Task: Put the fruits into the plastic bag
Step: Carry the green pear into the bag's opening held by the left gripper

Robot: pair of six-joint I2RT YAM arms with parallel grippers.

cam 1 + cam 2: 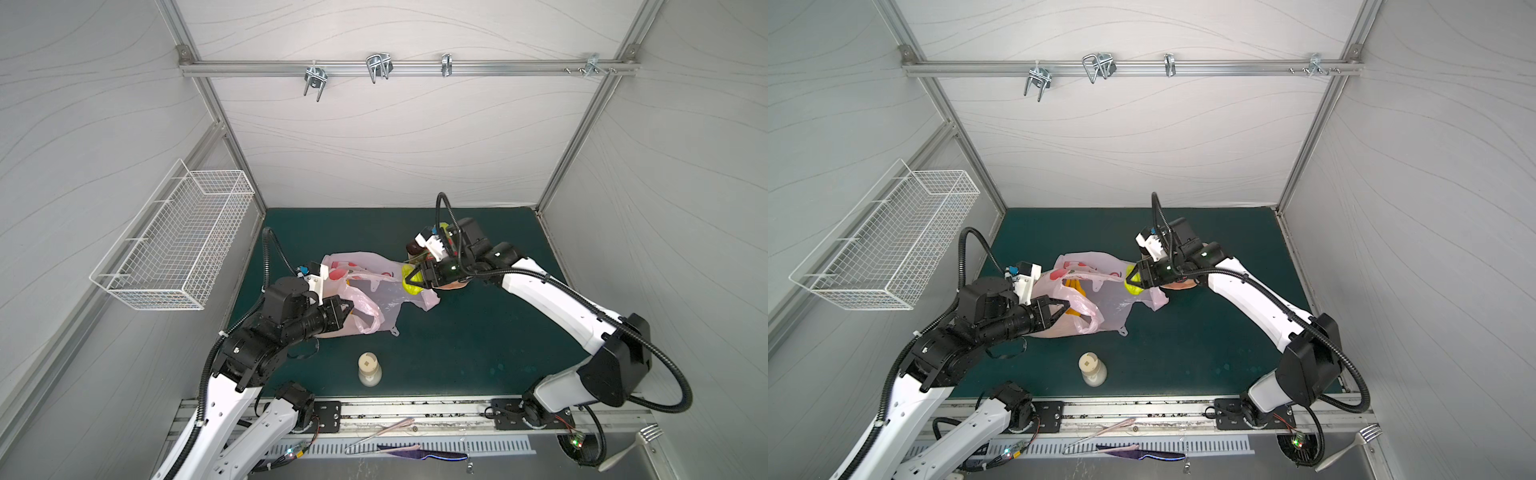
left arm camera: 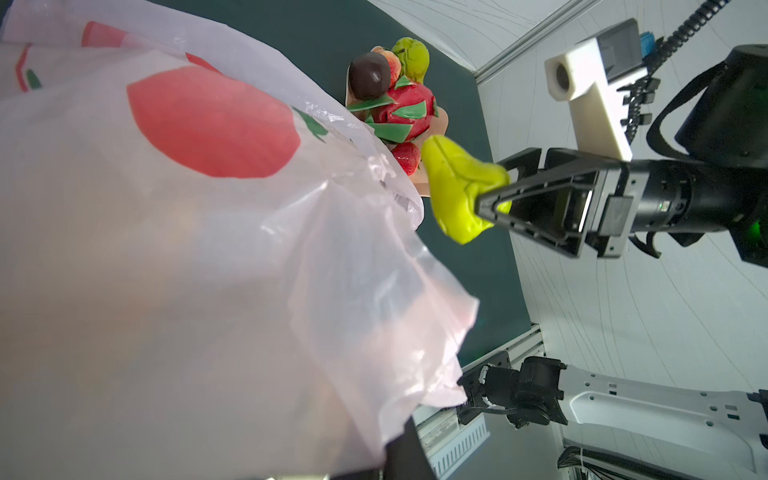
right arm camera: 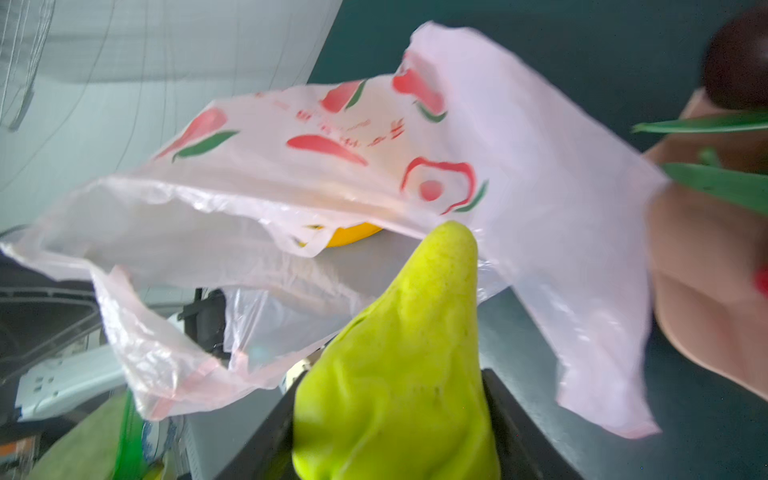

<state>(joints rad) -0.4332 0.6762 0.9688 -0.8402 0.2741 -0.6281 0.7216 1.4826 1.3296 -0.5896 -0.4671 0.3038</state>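
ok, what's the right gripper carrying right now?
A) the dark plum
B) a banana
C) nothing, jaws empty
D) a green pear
D: the right gripper is closed on the green pear, with the pear's narrow end at the open mouth of the plastic bag.

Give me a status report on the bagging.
Left gripper shut on plastic bag, mouth held open. Right gripper holds green pear at the mouth, not yet inside. Nothing blocking the opening.
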